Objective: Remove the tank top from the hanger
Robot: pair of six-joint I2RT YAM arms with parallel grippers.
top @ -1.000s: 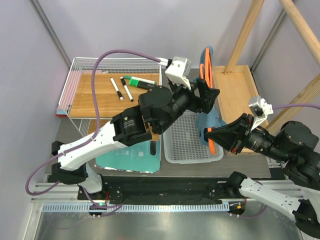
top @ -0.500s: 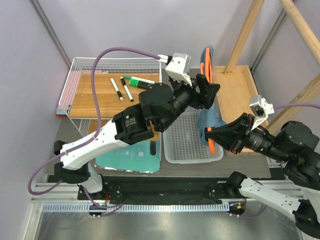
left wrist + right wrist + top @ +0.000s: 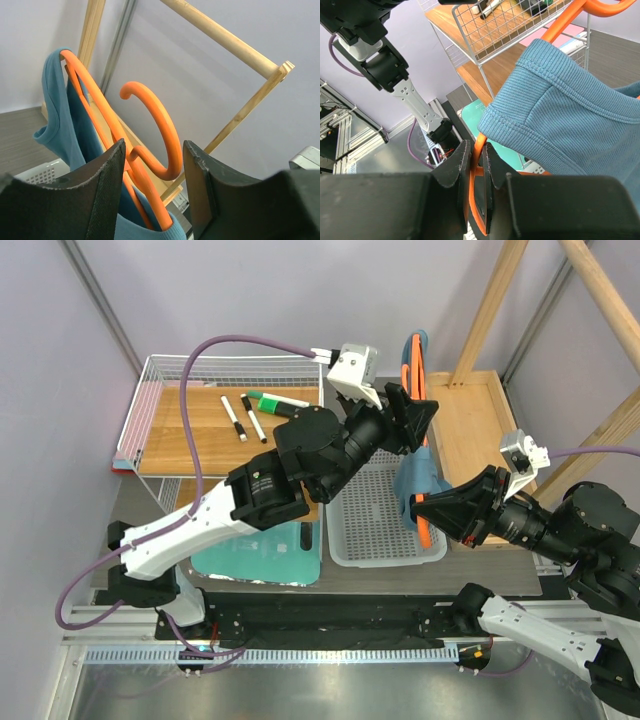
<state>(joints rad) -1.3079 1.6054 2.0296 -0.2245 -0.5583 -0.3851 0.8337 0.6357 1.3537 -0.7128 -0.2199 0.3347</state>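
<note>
The orange hanger [image 3: 411,368] stands on edge above the white basket, and the teal-blue tank top [image 3: 416,480] hangs from it. My right gripper [image 3: 424,514] is shut on the hanger's lower end [image 3: 479,145]. The tank top [image 3: 570,115] is bunched just above those fingers. My left gripper [image 3: 410,415] is open, up near the hanger's top. In the left wrist view its jaws [image 3: 154,147] stand either side of the hanger's neck below the hook [image 3: 162,125] without touching it. One strap of the tank top [image 3: 52,105] is draped over the hanger's shoulder.
A white slotted basket [image 3: 372,525] lies under the hanger. A mint-green mat [image 3: 262,555] lies to its left. A wire shelf [image 3: 195,415] at the back left holds markers. A wooden tray and wooden posts [image 3: 482,415] stand to the right, close behind the hanger.
My left gripper has moved up and back a little along the hanger toward its hook, still open. The right gripper and the hanger have barely moved.
</note>
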